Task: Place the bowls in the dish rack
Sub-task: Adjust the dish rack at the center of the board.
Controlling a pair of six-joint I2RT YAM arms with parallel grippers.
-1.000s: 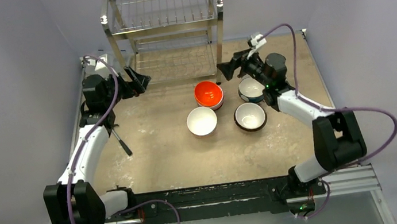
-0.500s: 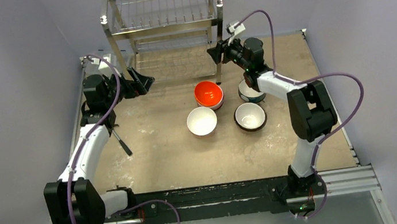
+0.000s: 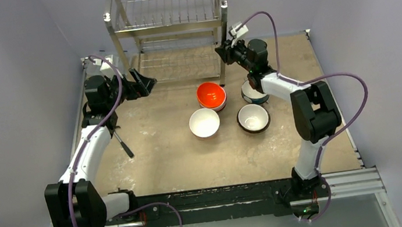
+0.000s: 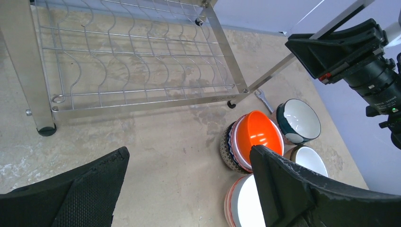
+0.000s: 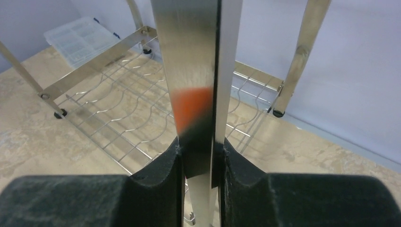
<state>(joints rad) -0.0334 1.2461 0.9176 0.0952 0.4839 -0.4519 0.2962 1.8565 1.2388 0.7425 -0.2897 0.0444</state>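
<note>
Firstly, the tan table [image 3: 163, 153] fills the floor of the booth, with both arms mounted at its near edge. The dish rack [image 3: 165, 12] stands upright at the far edge, roughly centred, its two wire shelves bare. The right gripper [image 3: 224, 51] is at the rack's front right leg; its wrist view shows the two fingers [image 5: 156, 175] clenched on that flat steel leg [image 5: 194, 71], one pad on each side. The left gripper [image 3: 145, 83] is held high by the rack's front left corner, jaws spread wide with nothing between them, apart from the rack.

The bowls sit grouped on the table in front of the rack's right half. The orange bowl [image 3: 211, 94] is nearest the rack and rests nested in a patterned bowl [image 4: 229, 146]. Just beside it to the right is the teal bowl [image 4: 298, 120], partly hidden under the right arm in the top view. Nearer the arms lie a white bowl [image 3: 204, 122] and, to its right, a dark-rimmed bowl [image 3: 253, 118].

A clear plastic box [image 5: 82, 40] lies beyond the rack's left side. A small wrench [image 4: 262, 98] lies flat between the rack's front right foot and the teal bowl.
</note>
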